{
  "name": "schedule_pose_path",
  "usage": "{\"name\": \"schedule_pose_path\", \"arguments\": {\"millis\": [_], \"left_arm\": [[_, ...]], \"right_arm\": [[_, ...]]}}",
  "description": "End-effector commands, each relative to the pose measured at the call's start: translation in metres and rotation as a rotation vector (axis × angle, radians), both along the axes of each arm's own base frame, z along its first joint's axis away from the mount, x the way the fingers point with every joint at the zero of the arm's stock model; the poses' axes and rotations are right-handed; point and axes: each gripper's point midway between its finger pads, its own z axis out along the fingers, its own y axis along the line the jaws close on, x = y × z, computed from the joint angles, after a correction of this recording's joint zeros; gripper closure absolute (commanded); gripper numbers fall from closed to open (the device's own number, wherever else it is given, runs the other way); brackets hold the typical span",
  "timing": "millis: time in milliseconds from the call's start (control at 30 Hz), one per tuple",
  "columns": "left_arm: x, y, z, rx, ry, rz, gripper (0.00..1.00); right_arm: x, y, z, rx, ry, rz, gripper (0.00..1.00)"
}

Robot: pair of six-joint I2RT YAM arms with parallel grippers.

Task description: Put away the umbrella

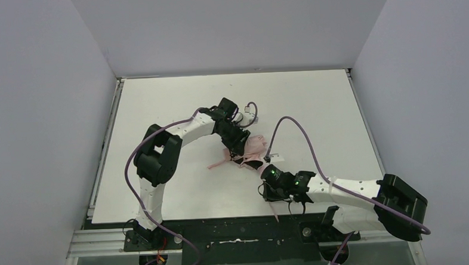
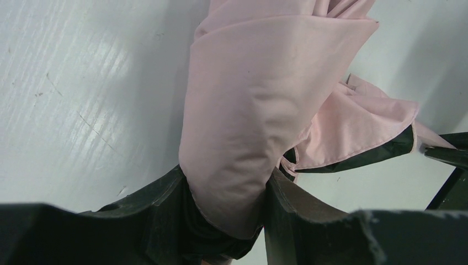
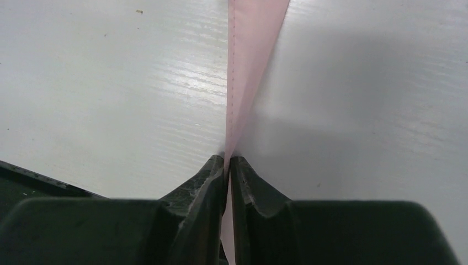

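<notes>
The pale pink umbrella [image 1: 252,149] lies bunched at the middle of the white table [image 1: 177,99]. My left gripper [image 1: 237,149] is shut on its gathered fabric; in the left wrist view the pink bundle [image 2: 243,116] sits squeezed between my two dark fingers [image 2: 165,210], with a looser flap and black edge to the right. My right gripper [image 1: 269,177] is shut on the umbrella's thin pink strap [image 3: 251,49], which runs taut from my closed fingertips [image 3: 228,163] up across the table. The shaft is hidden.
Grey walls enclose the table on three sides. A loose pink strip [image 1: 217,165] of the umbrella trails left on the table. A metal rail [image 1: 101,150] runs along the table's left edge. Purple cables [image 1: 297,127] arch over both arms.
</notes>
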Motion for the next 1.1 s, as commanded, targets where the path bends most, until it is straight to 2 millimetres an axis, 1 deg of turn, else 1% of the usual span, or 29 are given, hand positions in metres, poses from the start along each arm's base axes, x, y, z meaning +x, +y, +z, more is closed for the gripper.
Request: {"name": "schedule_pose_path", "arguments": {"millis": [0,133,167,233,267,333,433,600,667,733,800,900,1067], "left_arm": [[0.022,0.027,-0.02,0.127,-0.094,0.037,1.0],[0.021,0.028,-0.02,0.131,-0.101,0.024,1.0],[0.021,0.028,-0.02,0.134,-0.105,0.02,1.0],[0.02,0.028,-0.02,0.14,-0.114,0.009,1.0],[0.02,0.028,-0.02,0.142,-0.117,0.005,1.0],[0.019,0.027,-0.02,0.141,-0.117,0.001,1.0],[0.018,0.026,-0.021,0.14,-0.113,-0.003,1.0],[0.019,0.026,-0.021,0.142,-0.114,-0.002,1.0],[0.019,0.026,-0.021,0.144,-0.114,-0.001,1.0],[0.019,0.026,-0.021,0.144,-0.116,-0.001,1.0],[0.019,0.026,-0.021,0.145,-0.118,-0.003,1.0],[0.018,0.023,-0.019,0.139,-0.128,-0.011,1.0],[0.014,0.02,-0.018,0.136,-0.14,-0.034,1.0]], "right_arm": [[-0.04,-0.044,-0.03,-0.172,0.142,0.014,0.84],[-0.039,-0.053,-0.022,-0.196,0.101,-0.019,0.7],[-0.037,-0.055,-0.019,-0.2,0.082,-0.035,0.68],[-0.034,-0.062,-0.011,-0.209,0.05,-0.066,0.69],[-0.032,-0.065,-0.007,-0.214,0.036,-0.08,0.72],[-0.031,-0.074,-0.001,-0.234,0.013,-0.106,0.86],[-0.031,-0.083,0.005,-0.265,-0.004,-0.121,0.99],[-0.032,-0.09,0.019,-0.335,-0.054,-0.11,1.0],[-0.033,-0.089,0.023,-0.363,-0.068,-0.092,1.0],[-0.036,-0.09,0.022,-0.404,-0.073,-0.07,1.0],[-0.04,-0.086,0.022,-0.437,-0.094,-0.035,0.98],[-0.041,-0.073,0.021,-0.452,-0.133,0.019,0.95],[-0.044,-0.054,0.015,-0.443,-0.152,0.071,0.89]]}}
